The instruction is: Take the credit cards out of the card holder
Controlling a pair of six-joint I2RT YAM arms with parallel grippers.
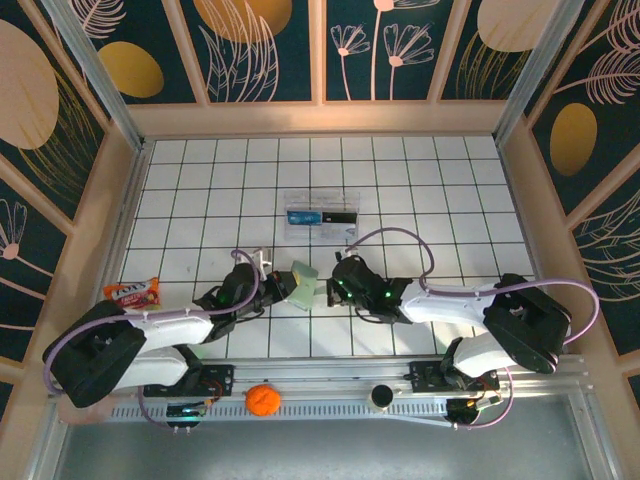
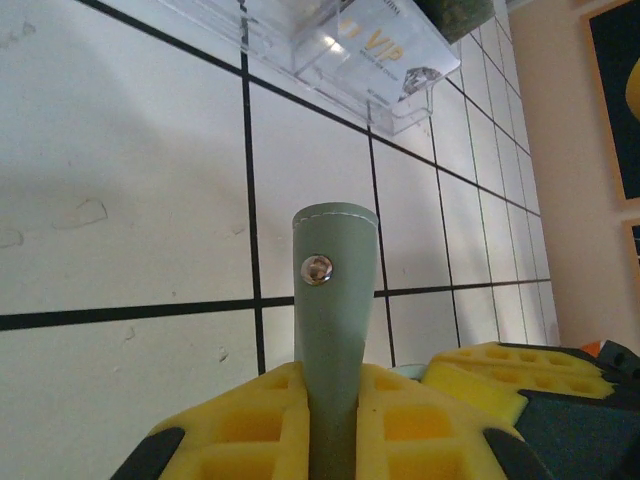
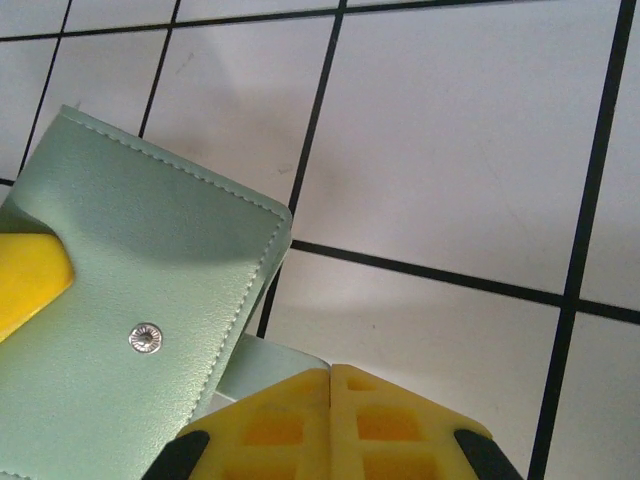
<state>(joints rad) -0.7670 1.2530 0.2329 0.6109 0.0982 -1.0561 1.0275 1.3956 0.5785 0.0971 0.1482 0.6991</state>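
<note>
card holder point(image 1: 304, 274) between left claw point(image 1: 287, 284) and right claw point(image 1: 328, 287) | clear box point(image 1: 320, 215) beyond, apart

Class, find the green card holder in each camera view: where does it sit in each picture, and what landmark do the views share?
Top external: card holder near centre, below the clear plastic box.
Left wrist: card holder bottom centre, a narrow upright strip.
Right wrist: card holder lower left, broad face showing.
Shared landmark: white tiled table with black grid lines; the snap stud links both wrist views.
</note>
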